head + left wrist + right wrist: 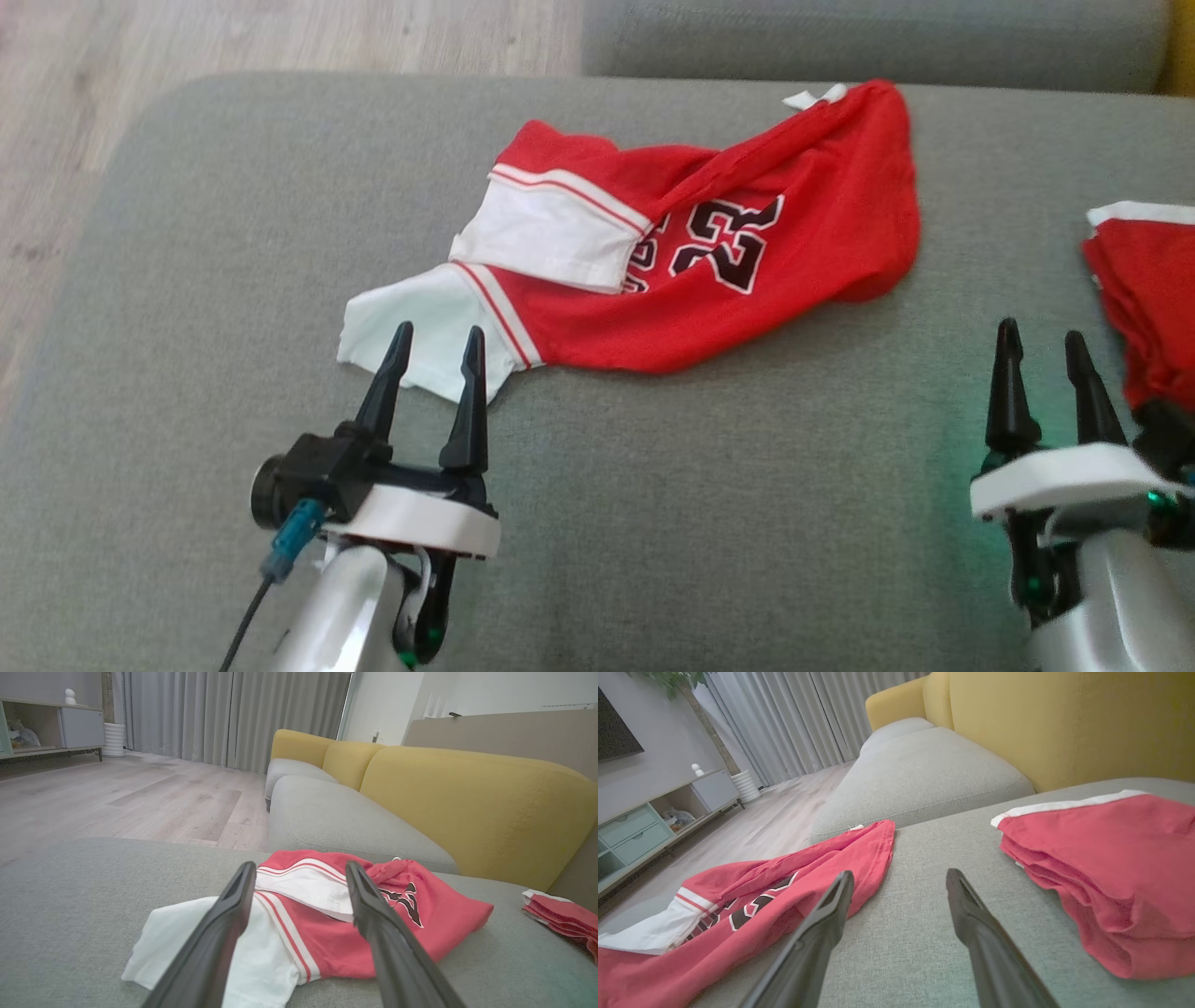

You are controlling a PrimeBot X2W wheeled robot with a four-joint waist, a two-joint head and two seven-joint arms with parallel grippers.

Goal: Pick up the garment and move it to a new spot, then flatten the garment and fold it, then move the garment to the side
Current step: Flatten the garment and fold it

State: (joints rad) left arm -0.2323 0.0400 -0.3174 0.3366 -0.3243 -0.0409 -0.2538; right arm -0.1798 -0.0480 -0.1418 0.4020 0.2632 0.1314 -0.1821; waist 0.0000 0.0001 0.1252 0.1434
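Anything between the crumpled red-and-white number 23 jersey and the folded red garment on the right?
Nothing: bare grey sofa cushion separates the crumpled red-and-white jersey from the folded red garment, clearest in the right wrist view.

- Crumpled red-and-white jersey numbered 23 [728, 308]: a folded white panel covers the lettering beside the numerals.
- Folded red cloth stack with white trim [1153, 289], right of the jersey: cut off by the head view's edge.
- Clutter on the pale cabinet's open shelf [21, 735], far beyond the jersey: too small to identify.

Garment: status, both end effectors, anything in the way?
Left end effector open, near white edge of jersey. Right end effector open, over bare cushion. Jersey crumpled, unfolded. Folded red garment beside right.
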